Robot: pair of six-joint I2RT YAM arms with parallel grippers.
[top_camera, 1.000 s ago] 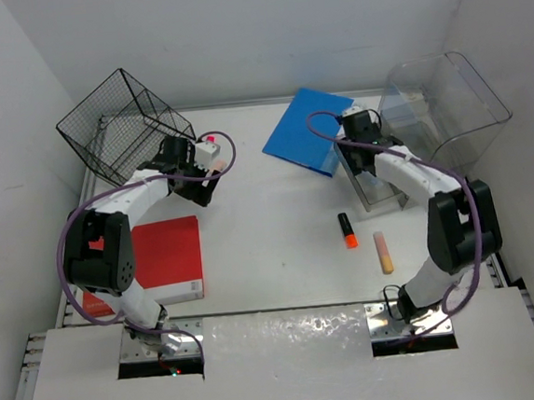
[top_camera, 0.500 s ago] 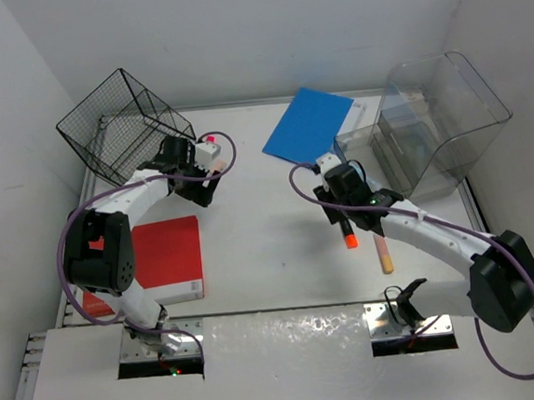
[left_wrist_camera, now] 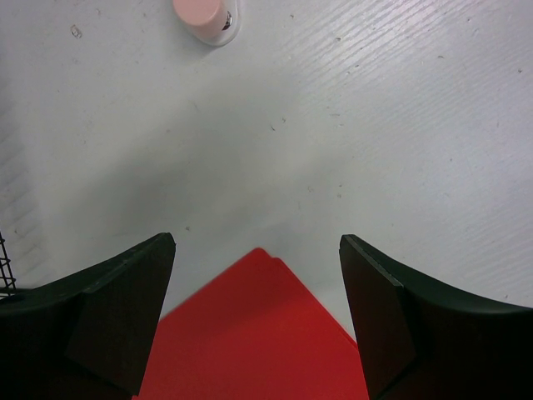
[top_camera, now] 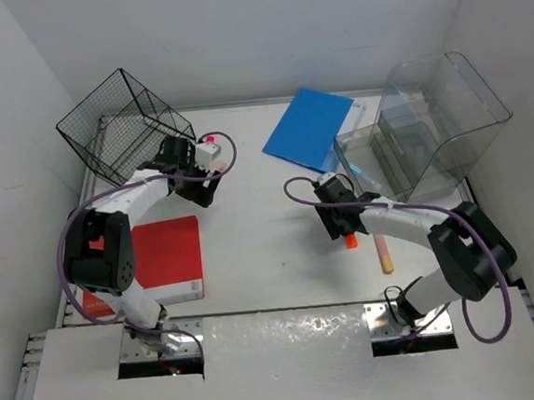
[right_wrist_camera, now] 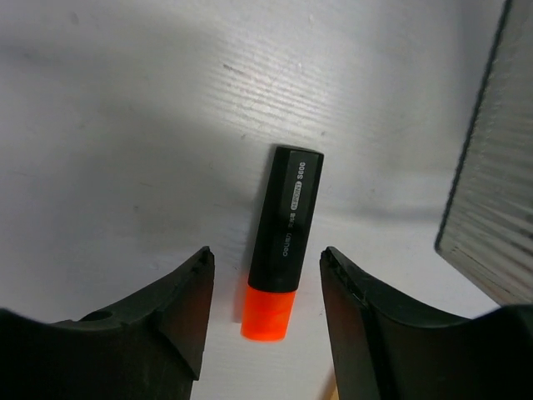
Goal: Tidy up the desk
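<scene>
Top: the desk (top_camera: 259,210) filled the frame under both arms. Left gripper (top_camera: 204,180) sat beside the wire basket (top_camera: 122,126), past the red book (top_camera: 167,255). Right gripper (top_camera: 336,224) hung over the orange highlighter (top_camera: 349,240), with a peach pen (top_camera: 384,253) close by.
Left wrist: fingers (left_wrist_camera: 125,308) spread wide, nothing held, red book corner under the gap.
Right wrist: jaws apart, straddling the highlighter, which lay flat on the desk with a gap on each side.

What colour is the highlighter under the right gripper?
The highlighter is black with an orange end; clearest in right wrist view.
</scene>
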